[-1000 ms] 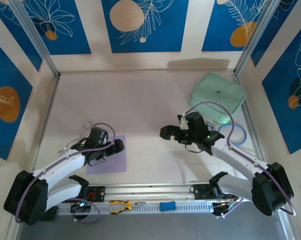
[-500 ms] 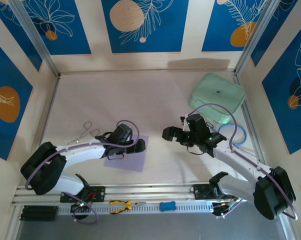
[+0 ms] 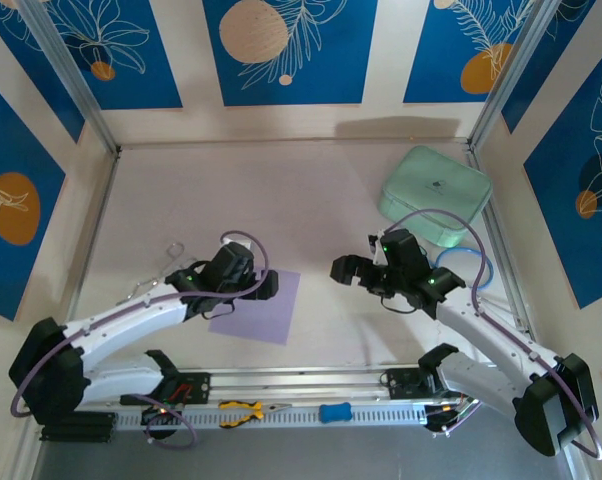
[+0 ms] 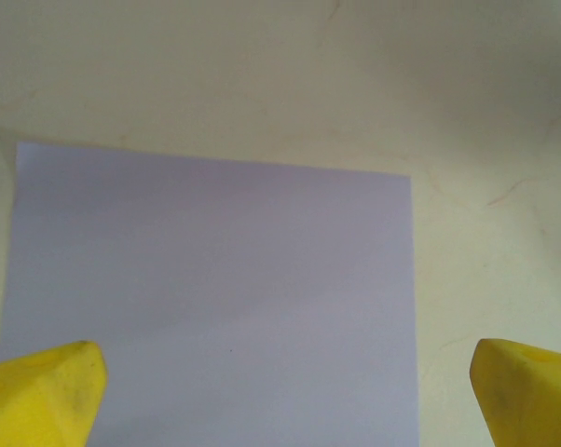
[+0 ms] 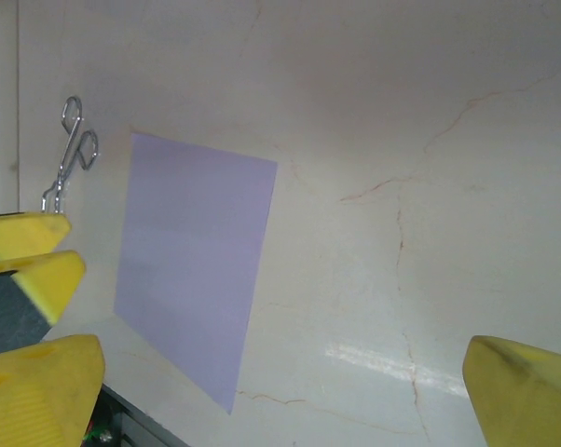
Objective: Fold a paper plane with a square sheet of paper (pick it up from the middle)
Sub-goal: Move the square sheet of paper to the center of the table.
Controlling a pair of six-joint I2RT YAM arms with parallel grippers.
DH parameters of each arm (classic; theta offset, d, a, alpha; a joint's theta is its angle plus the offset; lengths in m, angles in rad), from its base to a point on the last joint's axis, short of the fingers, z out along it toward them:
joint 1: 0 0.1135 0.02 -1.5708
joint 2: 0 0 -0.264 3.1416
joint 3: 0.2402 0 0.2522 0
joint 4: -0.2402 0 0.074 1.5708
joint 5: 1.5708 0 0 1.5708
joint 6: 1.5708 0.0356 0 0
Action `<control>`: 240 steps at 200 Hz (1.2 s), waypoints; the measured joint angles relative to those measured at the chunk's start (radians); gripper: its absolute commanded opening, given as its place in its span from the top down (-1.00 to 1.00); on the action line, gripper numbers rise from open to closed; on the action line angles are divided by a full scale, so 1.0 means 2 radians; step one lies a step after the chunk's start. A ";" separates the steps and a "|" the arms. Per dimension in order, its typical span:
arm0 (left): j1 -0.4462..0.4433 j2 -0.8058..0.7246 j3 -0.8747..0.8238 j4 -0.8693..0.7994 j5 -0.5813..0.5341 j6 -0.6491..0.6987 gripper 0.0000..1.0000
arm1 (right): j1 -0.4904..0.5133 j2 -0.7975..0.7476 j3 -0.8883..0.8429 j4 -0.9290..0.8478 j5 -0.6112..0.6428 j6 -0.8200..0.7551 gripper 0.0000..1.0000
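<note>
Reaching out low from the left base at the near rail, past the yellow-handled pliers point(image 3: 243, 408), and hovering the left tool point(image 3: 265, 287) over the far-left part of the square sheet of paper point(image 3: 263, 318), with the fingers standing wide apart and gripping nothing. Lying flat and unfolded on the bench point(image 3: 311, 200), centre-left, turned a little off square to the rail, so offering no long axis to line up on. Looking down through the left wrist: one yellow fingertip point(image 4: 47, 382) hanging above the square sheet of paper point(image 4: 215, 279), the other out past its right edge over bare bench, leaving the paper's middle just ahead of the tool rather than under it. Judging the left arm much the nearer for a pick at the middle. Farther right, holding the right tool point(image 3: 343, 270) above bare bench, equally wide apart and empty, well apart from the paper off to its left. Farthest off, sitting at the right rear, the mint-green case point(image 3: 436, 195).
</note>
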 measured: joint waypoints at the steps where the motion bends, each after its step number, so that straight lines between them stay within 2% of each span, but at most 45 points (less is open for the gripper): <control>1: 0.000 -0.001 0.000 0.000 0.000 0.001 -1.00 | 0.000 0.000 0.001 -0.001 0.000 0.000 -0.97; 41: 0.009 0.025 0.039 -0.075 0.045 0.030 -1.00 | 0.006 0.006 0.041 -0.029 0.006 0.056 -0.94; 62: 0.009 0.052 0.054 -0.094 0.060 0.050 -1.00 | 0.026 0.007 0.043 -0.025 0.008 0.073 -0.94; 126: 0.014 0.142 0.073 -0.141 0.047 0.076 -0.97 | 0.051 0.069 0.046 -0.012 0.005 0.074 -0.94; 197: 0.014 0.249 0.127 -0.142 0.047 0.088 -0.88 | 0.042 0.090 0.055 -0.014 0.010 0.059 -0.95; 240: 0.014 0.273 0.141 -0.141 0.056 0.068 -0.81 | 0.004 0.039 0.023 -0.018 0.034 0.053 -0.98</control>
